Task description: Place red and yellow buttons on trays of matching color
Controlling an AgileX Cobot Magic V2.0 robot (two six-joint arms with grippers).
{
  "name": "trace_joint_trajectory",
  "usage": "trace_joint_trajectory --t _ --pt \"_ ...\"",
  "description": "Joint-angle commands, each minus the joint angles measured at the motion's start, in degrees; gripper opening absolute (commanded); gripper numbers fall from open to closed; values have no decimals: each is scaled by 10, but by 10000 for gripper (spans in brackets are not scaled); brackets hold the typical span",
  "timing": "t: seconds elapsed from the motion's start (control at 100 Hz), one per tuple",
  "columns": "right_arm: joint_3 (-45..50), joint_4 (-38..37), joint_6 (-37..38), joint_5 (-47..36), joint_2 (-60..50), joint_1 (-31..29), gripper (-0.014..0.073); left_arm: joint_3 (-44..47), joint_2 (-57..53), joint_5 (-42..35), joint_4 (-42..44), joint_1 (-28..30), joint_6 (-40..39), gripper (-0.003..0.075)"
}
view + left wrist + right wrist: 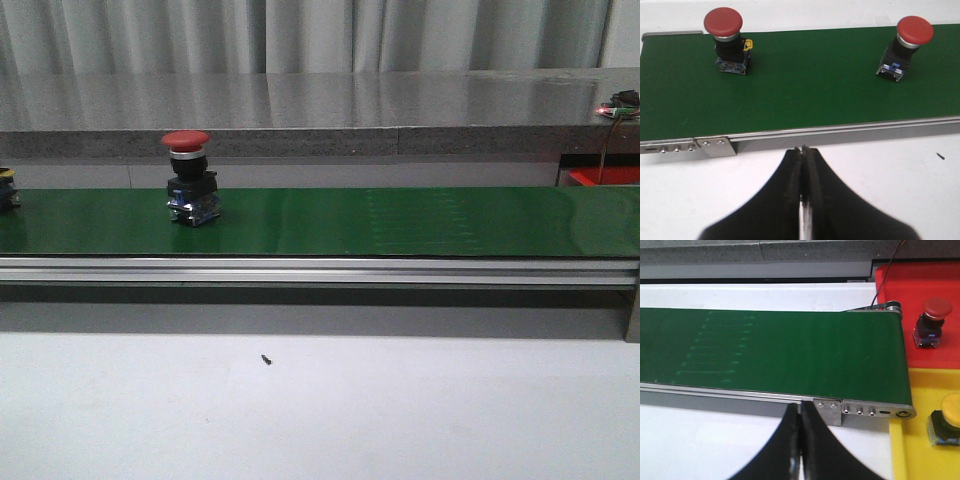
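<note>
Standing upright on the green conveyor belt (400,220), a red button (190,180) sits toward the left end in the front view, and the edge of another part (8,188) just shows at the far left. From the left wrist camera I can see two red-capped buttons on the belt, well apart: one near the belt's end (727,42), the other further along (905,47). The left gripper (802,150) is clenched with nothing in it, over the white table (900,190). The right gripper (800,407) is likewise pressed closed and empty. Beyond the belt's right end, a red button (932,320) rests on the red tray (940,282), and a yellow button (947,420) on the yellow tray (915,455).
</note>
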Motion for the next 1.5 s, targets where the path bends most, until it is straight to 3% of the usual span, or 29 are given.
trace_joint_trajectory --t 0.0,0.29,0.59,1.13,1.25,1.49 --pt "-16 -3 -2 -39 0 1 -66 8 -37 -44 -17 -5 0 -19" --pt "-16 -3 -2 -36 0 1 -66 60 -119 -57 -17 -5 0 -19" --pt "-24 -3 -2 -28 8 1 -66 65 -128 -51 -17 -5 0 -19" --pt "-234 -3 -35 113 217 21 -50 65 -128 -52 -17 -5 0 -19" --pt "-285 -3 -35 150 271 41 87 65 -128 -52 -17 -5 0 -19" --pt "-395 -3 -36 209 369 98 569 65 -128 -52 -17 -5 0 -20"
